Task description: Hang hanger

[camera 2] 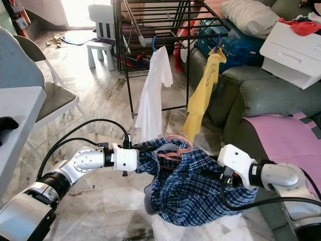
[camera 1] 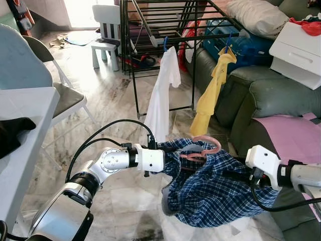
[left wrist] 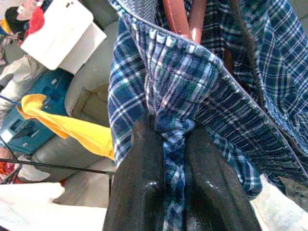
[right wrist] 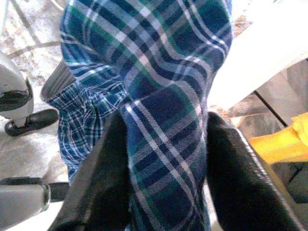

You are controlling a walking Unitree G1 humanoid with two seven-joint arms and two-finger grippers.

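- Left eye view: the left gripper [camera 1: 168, 149] and right gripper [camera 1: 239, 176] hold a blue plaid shirt [camera 1: 210, 188] on a pink hanger [camera 1: 203, 149] between them, above the floor, before the drying rack [camera 1: 165, 30].
- Left wrist view: the left fingers [left wrist: 139, 192] are clenched on a fold of the shirt.
- Right wrist view: the right fingers [right wrist: 103, 183] grasp plaid cloth.

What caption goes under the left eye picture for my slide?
Both grippers hold a blue checked shirt on a pink hanger near the drying rack.
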